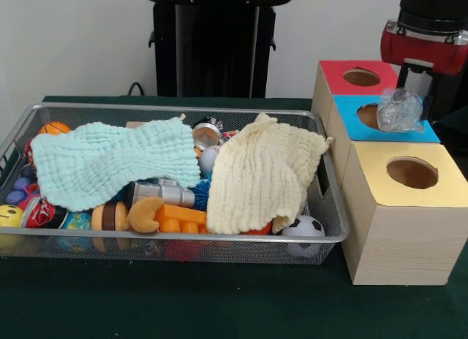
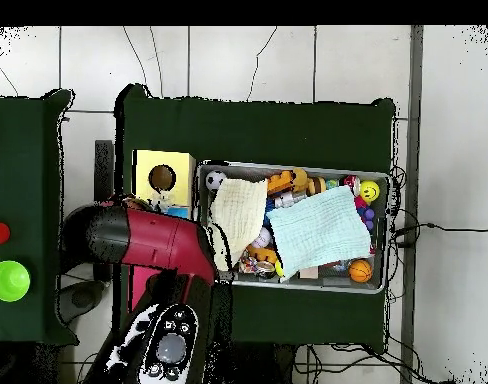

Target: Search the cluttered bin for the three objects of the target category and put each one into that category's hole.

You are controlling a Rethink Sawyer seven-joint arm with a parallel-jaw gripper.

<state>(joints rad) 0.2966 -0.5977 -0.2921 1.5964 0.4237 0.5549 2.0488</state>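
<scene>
A wire mesh bin point(image 1: 175, 237) point(image 2: 389, 205) holds a jumble of toys, partly covered by a mint cloth point(image 1: 110, 164) point(image 2: 321, 232) and a pale yellow cloth point(image 1: 263, 174) point(image 2: 237, 218). Right of the bin stand three wooden boxes with holes in their tops: red point(image 1: 344, 65), blue point(image 1: 351, 109) and yellow point(image 1: 387, 180) point(image 2: 163, 160). A crumpled clear plastic thing point(image 1: 399, 109) is held up over the right edge of the blue box's hole. My gripper point(image 1: 426, 98) holds it. In the overhead view the red arm point(image 2: 148, 245) hides the gripper and the red and blue boxes.
Showing in the bin are a small football point(image 1: 303, 228), an orange ball point(image 1: 55, 127), a yellow smiley ball point(image 1: 10, 215), an orange block point(image 1: 179, 218) and a silver metal piece point(image 1: 164, 191). A green disc point(image 2: 10, 281) lies on the side table.
</scene>
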